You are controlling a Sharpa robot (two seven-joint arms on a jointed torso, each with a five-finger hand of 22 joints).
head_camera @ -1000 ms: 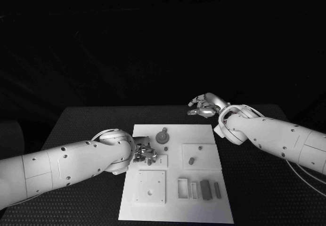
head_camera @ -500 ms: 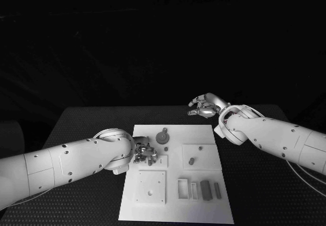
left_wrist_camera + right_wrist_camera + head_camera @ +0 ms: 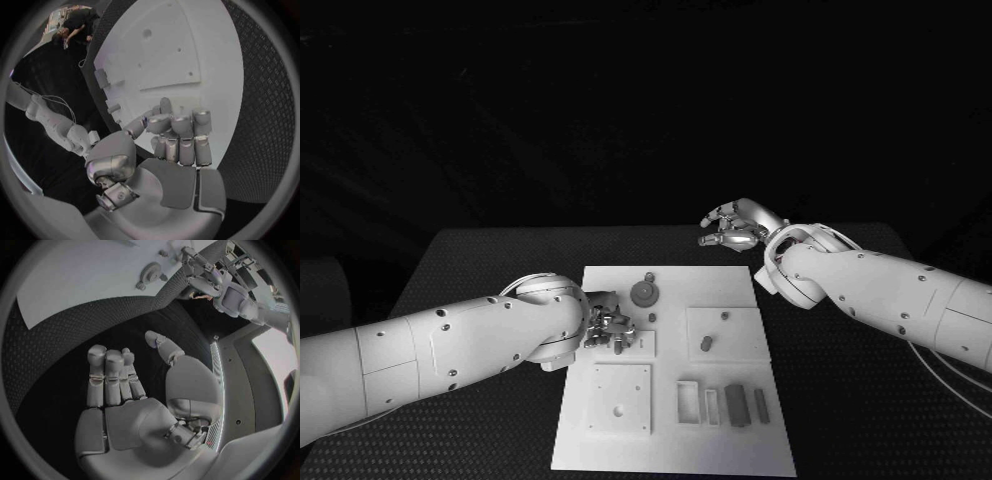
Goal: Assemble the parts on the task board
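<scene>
A white task board point(image 3: 672, 370) lies in the middle of a black table point(image 3: 473, 260), carrying a round gear-like part point(image 3: 645, 291) near its far edge, a small part point(image 3: 707, 342) on a raised square plate point(image 3: 727, 333) to the right, and a row of upright blocks point(image 3: 723, 402) near the front. The left arm point(image 3: 437, 345) reaches in low across the board's left edge; its hand point(image 3: 609, 328) hangs over the board, fingers curled inward, gripping a small grey peg. The right hand point(image 3: 733, 226) hovers above bare table beyond the board's far right corner, fingers apart and empty.
</scene>
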